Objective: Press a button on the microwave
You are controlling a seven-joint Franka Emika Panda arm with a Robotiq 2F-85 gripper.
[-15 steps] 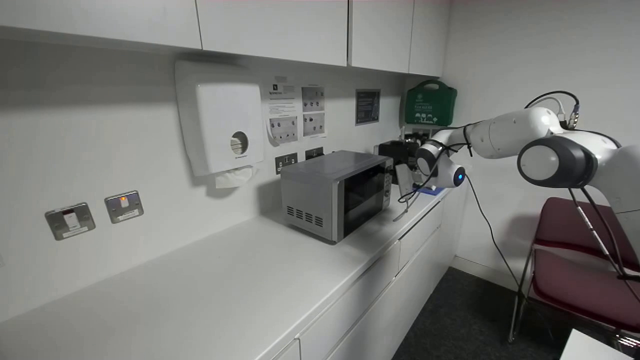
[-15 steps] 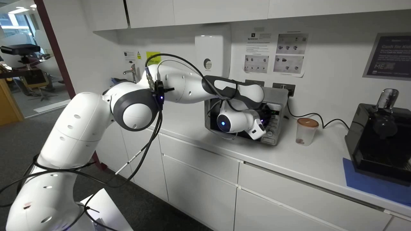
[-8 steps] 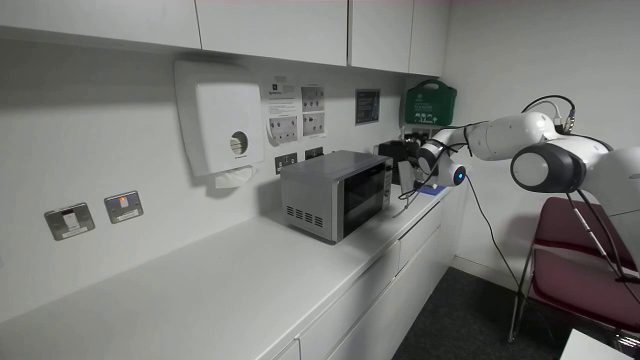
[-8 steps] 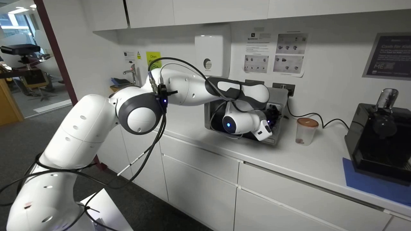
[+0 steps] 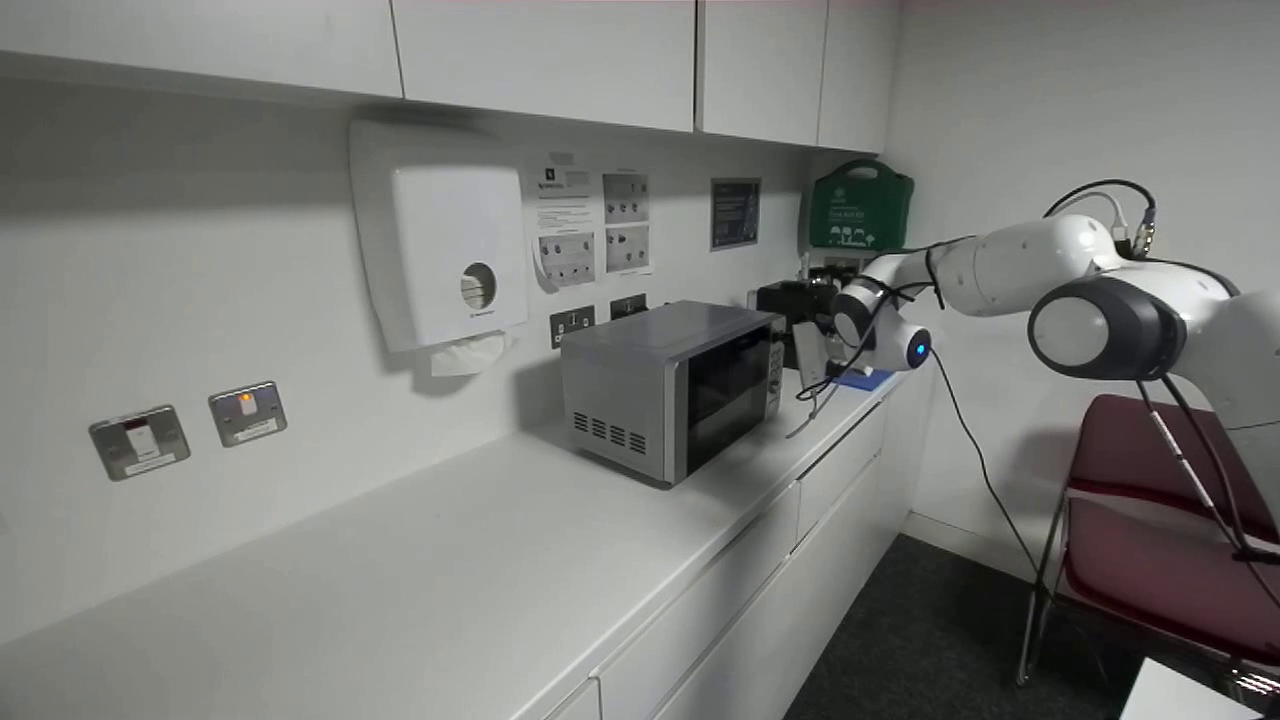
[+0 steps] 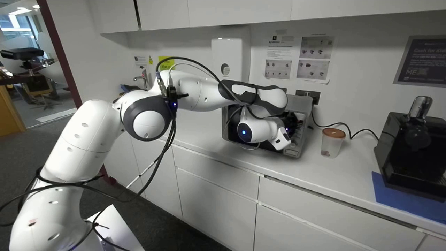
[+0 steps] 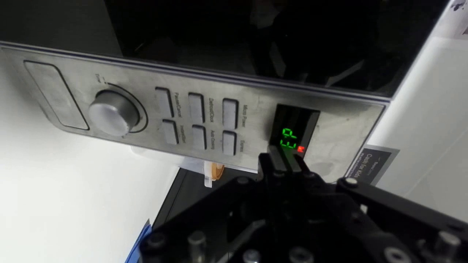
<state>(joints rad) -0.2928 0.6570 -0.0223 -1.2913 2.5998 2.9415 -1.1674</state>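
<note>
The grey microwave (image 5: 620,385) stands on the counter, dark door facing the room; it also shows partly behind my arm in an exterior view (image 6: 301,103). In the wrist view its control panel (image 7: 256,109) lies turned on its side, with a knob (image 7: 111,113), two rows of grey buttons (image 7: 229,142) and a lit display (image 7: 294,120). My gripper (image 7: 285,155) is shut and empty, fingertips in front of the display's lower part, beside the Express button. I cannot tell whether they touch the panel. In an exterior view the gripper (image 6: 292,122) is a dark shape before the panel.
A clear tub with an orange lid (image 6: 332,143) stands right of the microwave. A black coffee machine (image 6: 411,153) sits farther right on a blue mat (image 6: 400,205). Wall cupboards (image 5: 545,60) hang above. A red chair (image 5: 1160,560) stands near the arm.
The wrist and gripper first moved toward the button panel, to the right and slightly down in an exterior view, then moved back left and slightly up. The microwave stays in place.
</note>
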